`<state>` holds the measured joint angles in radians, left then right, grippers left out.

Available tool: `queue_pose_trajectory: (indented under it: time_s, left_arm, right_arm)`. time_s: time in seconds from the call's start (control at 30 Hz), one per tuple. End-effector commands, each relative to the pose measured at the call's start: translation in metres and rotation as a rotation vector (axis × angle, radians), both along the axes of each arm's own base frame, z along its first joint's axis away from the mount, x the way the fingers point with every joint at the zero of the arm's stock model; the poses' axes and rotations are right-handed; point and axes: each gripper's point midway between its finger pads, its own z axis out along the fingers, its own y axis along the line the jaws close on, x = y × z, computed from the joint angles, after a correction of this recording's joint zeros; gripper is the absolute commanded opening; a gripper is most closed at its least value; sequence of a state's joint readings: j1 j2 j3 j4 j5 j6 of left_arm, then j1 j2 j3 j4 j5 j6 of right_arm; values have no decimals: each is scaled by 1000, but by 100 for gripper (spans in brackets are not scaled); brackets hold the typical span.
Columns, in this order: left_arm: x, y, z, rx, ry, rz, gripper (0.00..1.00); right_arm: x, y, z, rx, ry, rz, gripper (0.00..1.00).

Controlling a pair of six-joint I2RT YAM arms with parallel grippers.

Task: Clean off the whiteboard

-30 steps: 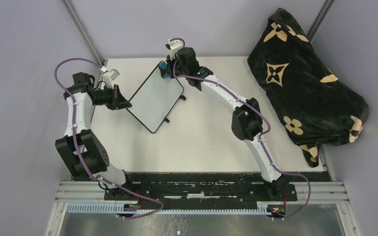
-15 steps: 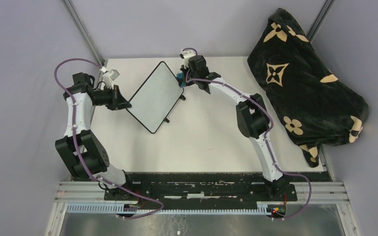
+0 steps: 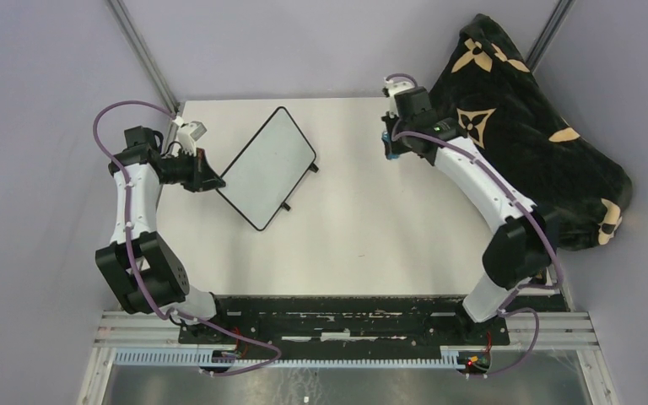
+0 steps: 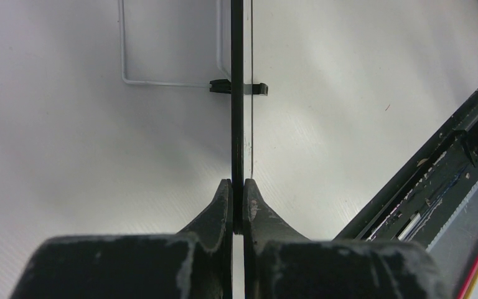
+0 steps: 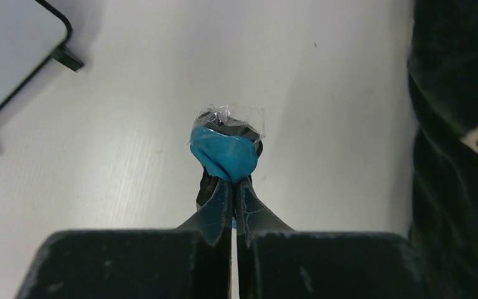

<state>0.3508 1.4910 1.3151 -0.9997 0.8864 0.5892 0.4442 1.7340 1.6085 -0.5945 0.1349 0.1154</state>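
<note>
The whiteboard (image 3: 267, 167) lies tilted at the table's back left, its white face blank inside a thin black frame. My left gripper (image 3: 211, 179) is shut on its left edge; the left wrist view shows that edge (image 4: 237, 93) end-on between the jaws of the left gripper (image 4: 237, 185). Over the table's back right, beside the blanket, my right gripper (image 3: 386, 148) is shut on a small blue-and-black eraser (image 5: 224, 151) with clear film on it. The whiteboard's corner (image 5: 12, 43) shows at the upper left of the right wrist view, well apart from the right gripper (image 5: 234, 182).
A black blanket (image 3: 527, 135) with tan flower shapes is heaped along the right side of the table, close to the right arm. A metal rail (image 3: 346, 325) carrying both arm bases runs along the near edge. Grey walls close in the back and sides.
My right arm has swung away from the whiteboard's top corner to the right, carrying the eraser toward the blanket. The left gripper and the board have stayed put.
</note>
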Motion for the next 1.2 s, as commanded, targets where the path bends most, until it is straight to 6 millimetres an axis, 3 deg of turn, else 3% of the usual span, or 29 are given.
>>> queue_pose_trajectory:
  time_s: [0.0,0.23,0.5,0.93,1.17]
  left_arm:
    - [-10,-4,5,25,-1,-4,3]
    - [-4,-2,7,22,-3,22,3]
    - [7,-1,7,5,-14,32,12]
    - [24,-4,13,-51,-31,45,15]
    - [30,-8,17,-56,-33,41,28]
  right_arm:
    - [-65,-42,-41,-142,226,-34,0]
    - [-103,-62,-73,-151,349,-88,1]
    - [-111,-55,-112,-126,453,-71,5]
    - [-109,-49,-124,-103,472,-59,6]
    - [-113,-45,-133,-82,496,-59,13]
